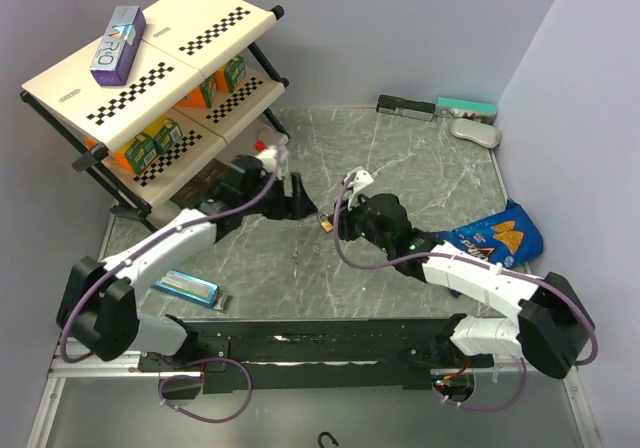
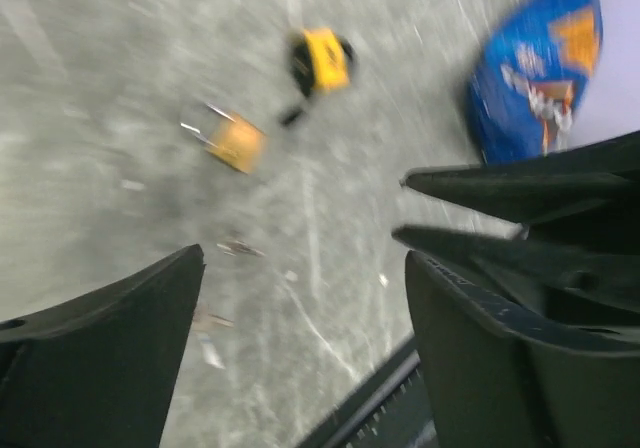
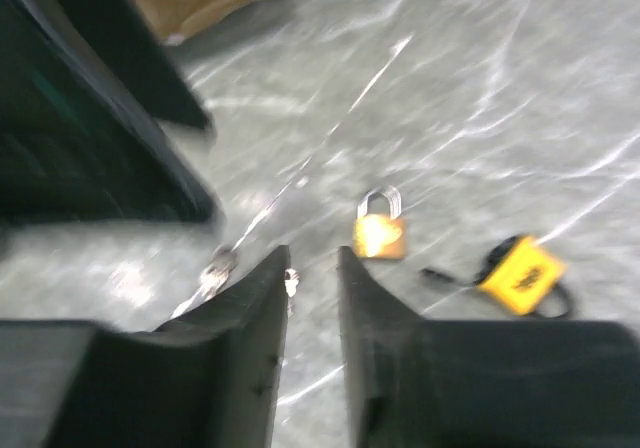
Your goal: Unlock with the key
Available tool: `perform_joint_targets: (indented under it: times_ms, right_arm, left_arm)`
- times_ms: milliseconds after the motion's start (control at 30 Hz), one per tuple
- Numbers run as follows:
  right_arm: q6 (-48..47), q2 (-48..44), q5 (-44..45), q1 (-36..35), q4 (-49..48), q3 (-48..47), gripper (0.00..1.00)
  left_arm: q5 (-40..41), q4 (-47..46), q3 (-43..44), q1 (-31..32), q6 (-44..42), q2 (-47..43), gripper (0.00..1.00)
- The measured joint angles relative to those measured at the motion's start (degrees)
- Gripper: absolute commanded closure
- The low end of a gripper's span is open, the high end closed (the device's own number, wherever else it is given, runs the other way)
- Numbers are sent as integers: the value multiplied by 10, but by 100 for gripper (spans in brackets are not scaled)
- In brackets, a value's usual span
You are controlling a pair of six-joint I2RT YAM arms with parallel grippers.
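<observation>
Left end effector (image 2: 300,258) spread over padlock (image 2: 236,142); yellow tag (image 2: 322,60) wrist-views only

Top view is bright, evenly lit and sharp, with soft shadows beneath the shelf (image 1: 195,13). Both wrist views are motion-blurred; the padlock (image 3: 379,236) glares, overexposed.

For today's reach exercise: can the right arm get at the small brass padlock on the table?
Probably yes: the small brass padlock lies just ahead of the right gripper, with nothing between them.
</observation>
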State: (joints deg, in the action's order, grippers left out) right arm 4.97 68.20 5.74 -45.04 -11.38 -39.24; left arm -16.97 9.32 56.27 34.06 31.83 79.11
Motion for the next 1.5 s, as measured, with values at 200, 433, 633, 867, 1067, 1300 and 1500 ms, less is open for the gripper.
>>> perform_joint_targets:
  times_ms: [200, 433, 633, 867, 1067, 1300, 1500]
  right_arm:
    - [70, 83, -120, 37, 43, -13, 39]
    - [171, 176, -155, 36, 60, -48, 48]
    - [260, 209, -136, 36, 46, -48, 52]
    - [325, 257, -125, 36, 21, -48, 56]
    - [349, 284, -117, 36, 16, -49, 61]
    - [355, 292, -96, 31, 24, -68, 62]
    - [350, 300, -62, 16, 58, -101, 64]
  left_arm:
    - [14, 0, -23, -76, -4, -64, 6]
    - [32, 2, -36, -72, -17, -107, 5]
    - [31, 2, -37, -72, -22, -115, 5]
    - [16, 1, -41, -72, -21, -120, 5]
    - [12, 1, -43, -72, -21, -130, 5]
    - [12, 2, -43, -72, -21, -136, 5]
    - [12, 2, -43, -70, -21, -137, 5]
